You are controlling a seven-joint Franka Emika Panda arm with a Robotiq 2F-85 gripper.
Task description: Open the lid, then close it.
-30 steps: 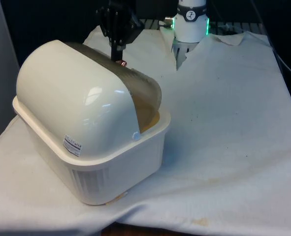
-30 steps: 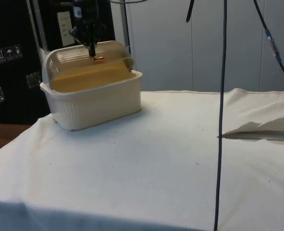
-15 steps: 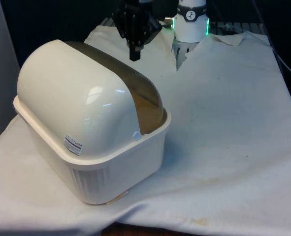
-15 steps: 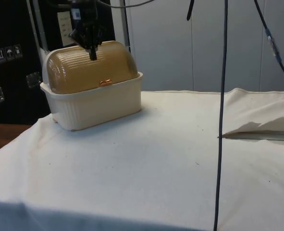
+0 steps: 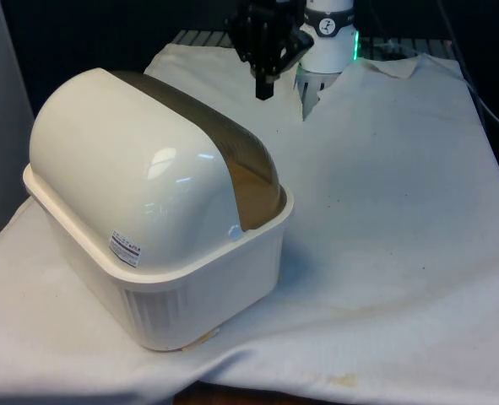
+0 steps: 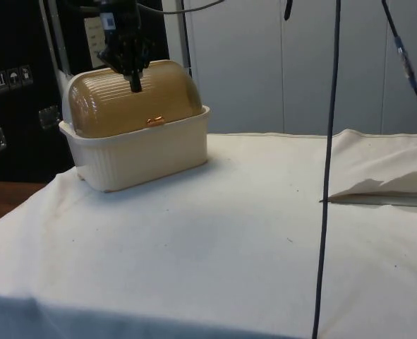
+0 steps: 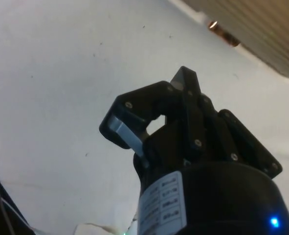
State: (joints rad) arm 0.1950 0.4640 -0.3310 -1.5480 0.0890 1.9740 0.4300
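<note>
Your cream plastic bread box (image 5: 160, 253) sits near the surface's (image 5: 384, 236) corner at the front view's near left, its ribbed amber roll-top lid (image 6: 134, 102) rolled fully down so the small copper handle (image 6: 155, 121) meets the base rim. By the look of it, both steps are done. The black two-finger gripper (image 5: 265, 87) hangs in the air with its fingers pressed together on nothing, above the surface and well apart from the lid, towards the surface's far edge. The chief risk now, as I judge it, is a low sweep of the gripper back across the box, which could clip the lid's crown and nudge it open again.
</note>
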